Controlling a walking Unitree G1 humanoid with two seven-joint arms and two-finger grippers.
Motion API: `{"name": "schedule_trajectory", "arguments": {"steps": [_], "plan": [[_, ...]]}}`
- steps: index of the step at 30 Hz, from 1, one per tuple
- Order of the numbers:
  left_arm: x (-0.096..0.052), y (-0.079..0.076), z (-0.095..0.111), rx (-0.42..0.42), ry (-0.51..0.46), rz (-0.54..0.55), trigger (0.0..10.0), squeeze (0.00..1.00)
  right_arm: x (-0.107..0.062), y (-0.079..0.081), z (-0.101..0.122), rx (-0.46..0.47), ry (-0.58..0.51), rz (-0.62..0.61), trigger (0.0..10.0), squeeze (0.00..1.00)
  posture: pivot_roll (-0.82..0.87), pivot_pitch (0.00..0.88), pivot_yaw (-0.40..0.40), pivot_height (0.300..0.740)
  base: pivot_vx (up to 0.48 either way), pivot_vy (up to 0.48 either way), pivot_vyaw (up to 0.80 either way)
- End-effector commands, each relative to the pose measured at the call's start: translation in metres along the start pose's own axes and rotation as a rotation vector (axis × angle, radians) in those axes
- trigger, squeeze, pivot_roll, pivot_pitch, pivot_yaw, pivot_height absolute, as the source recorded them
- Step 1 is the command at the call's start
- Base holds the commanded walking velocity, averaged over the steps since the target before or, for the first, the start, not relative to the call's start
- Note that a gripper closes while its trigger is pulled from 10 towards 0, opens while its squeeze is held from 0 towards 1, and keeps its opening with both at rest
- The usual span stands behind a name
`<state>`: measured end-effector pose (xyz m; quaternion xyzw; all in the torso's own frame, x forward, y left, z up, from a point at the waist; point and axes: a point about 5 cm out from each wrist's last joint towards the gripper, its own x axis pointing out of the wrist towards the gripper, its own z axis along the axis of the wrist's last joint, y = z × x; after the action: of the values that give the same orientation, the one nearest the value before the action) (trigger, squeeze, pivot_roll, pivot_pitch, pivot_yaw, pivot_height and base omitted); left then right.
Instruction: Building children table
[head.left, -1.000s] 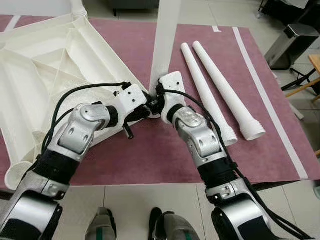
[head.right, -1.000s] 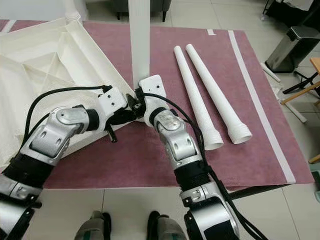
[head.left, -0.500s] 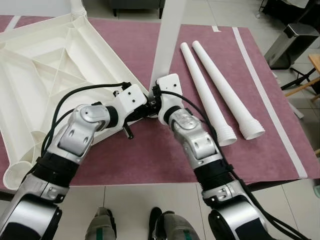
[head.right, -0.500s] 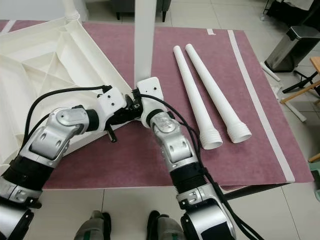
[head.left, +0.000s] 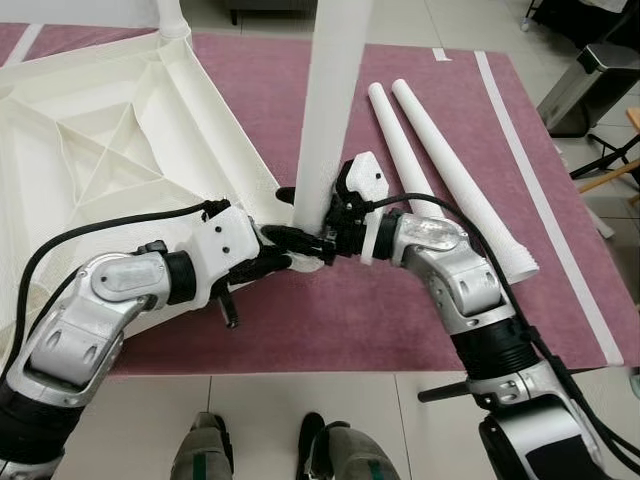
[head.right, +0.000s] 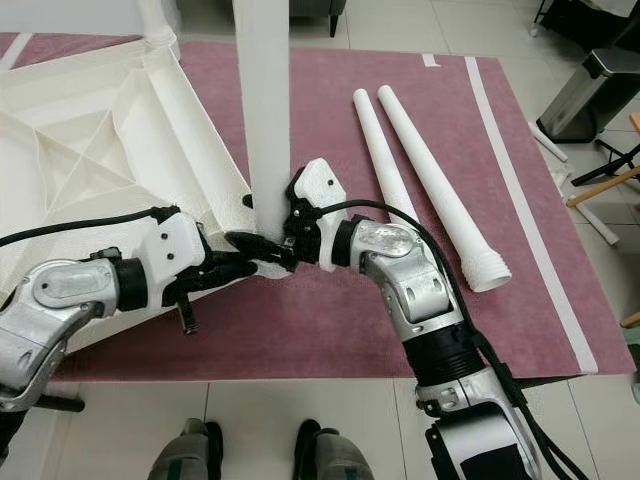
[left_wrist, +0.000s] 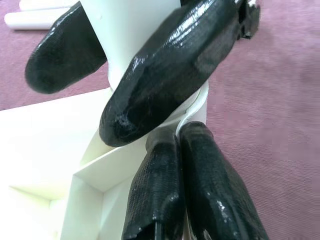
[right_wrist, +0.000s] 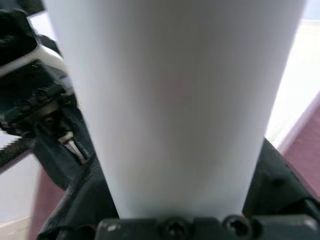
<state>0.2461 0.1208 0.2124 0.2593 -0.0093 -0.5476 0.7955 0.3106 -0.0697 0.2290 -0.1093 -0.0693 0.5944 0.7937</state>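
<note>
Mat, dusty rose (head.left: 300, 330), spread flat over a table, taking up the centre of the head views; pale stripe (head.left: 545, 205) running along the mat's edge at 3 o'clock; floor of light tiles (head.left: 330, 420), showing past the mat's near edge at 6 o'clock; bin, grey metal with a dark lid (head.left: 590, 85), standing off the mat at 2 o'clock; wooden frame piece (head.left: 610, 170), just below the bin at 3 o'clock, cut off by the picture's edge.
</note>
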Motion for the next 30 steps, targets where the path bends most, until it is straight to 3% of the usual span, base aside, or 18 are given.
{"name": "schedule_trajectory", "arguments": {"steps": [1, 10, 16, 17, 18, 21, 25, 30], "plan": [[-0.004, -0.011, 0.021, 0.074, -0.089, -0.159, 0.0, 0.00, -0.002, 0.000, 0.002, 0.001, -0.007, 0.022, 0.0, 0.00, 0.16, 0.207, -0.054, 0.740, 0.000, 0.000, 0.00], [0.001, -0.005, 0.016, 0.064, -0.060, -0.085, 0.0, 0.00, 0.005, -0.002, -0.003, 0.041, 0.001, -0.022, 0.0, 0.00, 0.16, 0.208, -0.054, 0.740, 0.000, 0.000, 0.00], [0.014, 0.014, 0.007, 0.053, -0.010, 0.043, 0.0, 0.00, 0.013, -0.005, -0.017, 0.052, 0.069, -0.187, 0.0, 0.00, 0.15, 0.207, -0.053, 0.740, 0.000, 0.000, 0.00], [0.024, 0.027, 0.005, 0.043, 0.006, 0.114, 0.0, 0.00, 0.019, -0.005, -0.026, 0.070, 0.111, -0.300, 0.0, 0.00, 0.15, 0.206, -0.050, 0.740, 0.000, 0.000, 0.00], [0.027, 0.031, 0.005, 0.038, 0.012, 0.136, 0.0, 0.00, 0.021, -0.004, -0.030, 0.078, 0.126, -0.337, 0.0, 0.00, 0.14, 0.207, -0.050, 0.740, 0.000, 0.000, 0.00], [0.029, 0.033, 0.005, 0.034, 0.016, 0.149, 0.0, 0.00, 0.022, -0.004, -0.032, 0.083, 0.133, -0.356, 0.0, 0.00, 0.14, 0.207, -0.050, 0.740, 0.000, 0.000, 0.00], [0.043, 0.053, 0.003, 0.023, 0.051, 0.238, 0.0, 0.00, 0.030, -0.004, -0.050, 0.099, 0.217, -0.533, 0.0, 0.00, 0.14, 0.204, -0.044, 0.740, 0.000, 0.000, 0.00], [0.050, 0.063, 0.003, 0.019, 0.069, 0.281, 0.0, 0.00, 0.034, -0.007, -0.055, 0.112, 0.244, -0.632, 0.0, 0.00, 0.14, 0.202, -0.042, 0.740, 0.000, 0.000, 0.00]]}}
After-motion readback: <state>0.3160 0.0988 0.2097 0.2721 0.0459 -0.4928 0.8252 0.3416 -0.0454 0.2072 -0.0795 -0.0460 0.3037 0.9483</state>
